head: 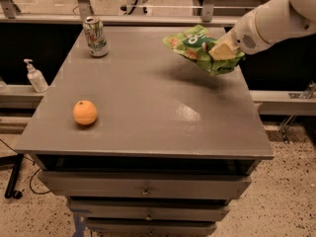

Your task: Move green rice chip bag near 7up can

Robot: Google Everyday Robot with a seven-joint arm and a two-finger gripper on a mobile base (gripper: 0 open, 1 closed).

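The green rice chip bag (197, 47) is lifted above the right rear part of the grey table (148, 107), casting a shadow below it. My gripper (220, 51) comes in from the upper right on a white arm and is shut on the bag's right end. The 7up can (96, 36) stands upright at the table's far left corner, well to the left of the bag.
An orange (85, 112) lies on the table's front left. A white pump bottle (35, 76) stands on a lower ledge left of the table. Drawers sit below the table's front edge. Metal posts run along the back.
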